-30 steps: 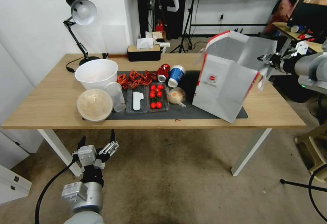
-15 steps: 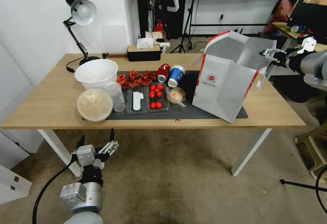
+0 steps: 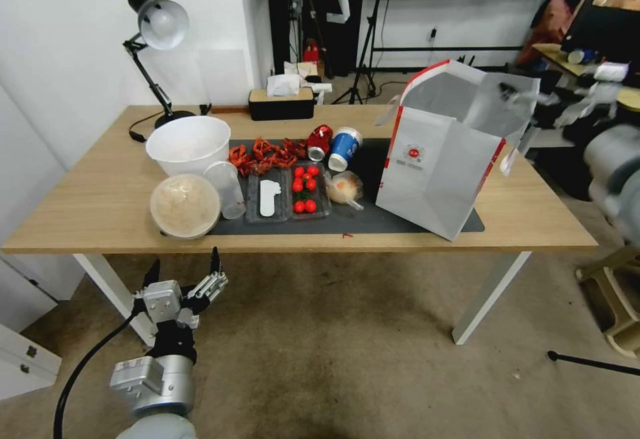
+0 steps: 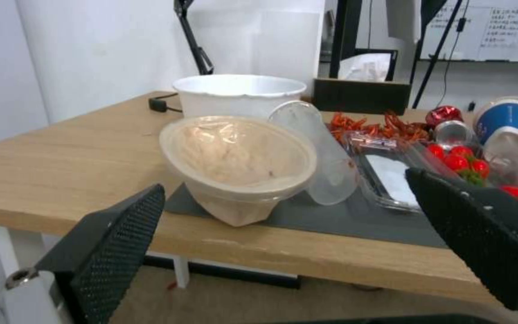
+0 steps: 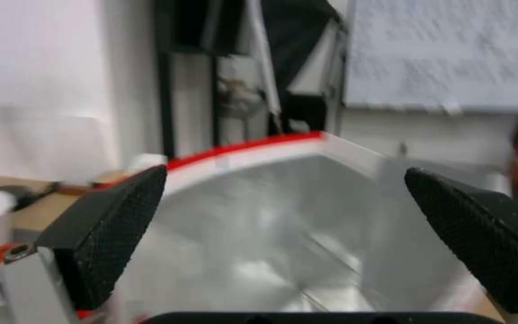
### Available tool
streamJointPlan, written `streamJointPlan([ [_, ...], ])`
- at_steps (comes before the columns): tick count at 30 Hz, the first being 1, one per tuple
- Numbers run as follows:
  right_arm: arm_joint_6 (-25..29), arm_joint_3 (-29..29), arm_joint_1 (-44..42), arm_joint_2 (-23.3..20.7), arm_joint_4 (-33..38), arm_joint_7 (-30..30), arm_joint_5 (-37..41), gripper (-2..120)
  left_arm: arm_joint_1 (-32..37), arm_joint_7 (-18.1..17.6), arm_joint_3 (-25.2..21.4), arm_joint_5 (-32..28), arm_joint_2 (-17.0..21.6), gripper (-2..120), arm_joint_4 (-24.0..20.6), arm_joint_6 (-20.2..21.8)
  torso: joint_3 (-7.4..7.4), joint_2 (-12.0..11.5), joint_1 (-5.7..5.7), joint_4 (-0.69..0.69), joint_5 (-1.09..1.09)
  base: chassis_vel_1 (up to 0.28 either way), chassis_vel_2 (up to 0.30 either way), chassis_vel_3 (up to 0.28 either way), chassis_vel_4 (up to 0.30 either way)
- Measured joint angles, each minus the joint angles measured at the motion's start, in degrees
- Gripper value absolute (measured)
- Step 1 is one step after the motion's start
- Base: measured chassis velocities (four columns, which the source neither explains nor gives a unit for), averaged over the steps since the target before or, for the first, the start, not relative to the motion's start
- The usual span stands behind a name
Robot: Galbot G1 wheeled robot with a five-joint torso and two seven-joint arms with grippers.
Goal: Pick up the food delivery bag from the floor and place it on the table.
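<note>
Right gripper, seen from the head camera, hangs blurred in the air just off the food delivery bag's open top, at the table's right end; in this view its spread cannot be judged, and it does not seem to hold anything. The bag stands upright on the right end of the dark grey mat, mouth open, foil lining showing, red logo facing the front edge. The left gripper is parked low in front of the table's front-left leg, above the floor, fingers spread wide and empty. On and beside the mat's left half sit a white bowl, a lidded bowl, a clear cup lying tilted, a clear tray of cherry tomatoes, red crayfish and a blue paper cup. A desk lamp stands at the back-left corner.

From the left wrist camera, the left gripper shows both fingers far apart with nothing between them, aimed at the table's front edge, where the lidded bowl sits nearest, the white bowl behind it.

From the right wrist camera, the right gripper is wide open and empty, its fingers framing the bag's silver lining and red-trimmed rim, without touching it.
</note>
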Motion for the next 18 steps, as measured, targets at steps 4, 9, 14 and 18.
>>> streamJointPlan([
  [4,5.69,-0.98,-6.83,3.50,6.59,-1.05,-10.62,100,1.25,0.13,-0.47,0.82,-1.12,100,-0.54,-0.74,0.00,0.00,-0.01,-0.02,0.00,0.000,0.000,0.000,0.000],
  [9,8.75,-2.45,-9.71,5.80,8.72,-1.03,-15.06,100,2.50,0.13,-0.72,1.81,-2.82,100,-1.34,-1.65,0.00,0.00,-0.01,-0.01,0.01,0.000,0.000,0.000,0.000],
  [14,13.28,-2.43,-17.60,9.06,10.41,-0.89,-23.29,100,3.59,0.11,-0.76,3.31,-4.83,100,-1.68,-2.83,0.00,0.00,0.00,0.00,0.00,0.000,0.000,0.000,0.000],
  [18,17.17,-2.56,-25.51,13.43,10.44,0.36,-30.96,100,3.69,0.11,-0.56,3.85,-5.20,100,-1.43,-3.27,0.00,0.00,0.00,-0.02,0.01,0.000,0.000,0.000,0.000],
])
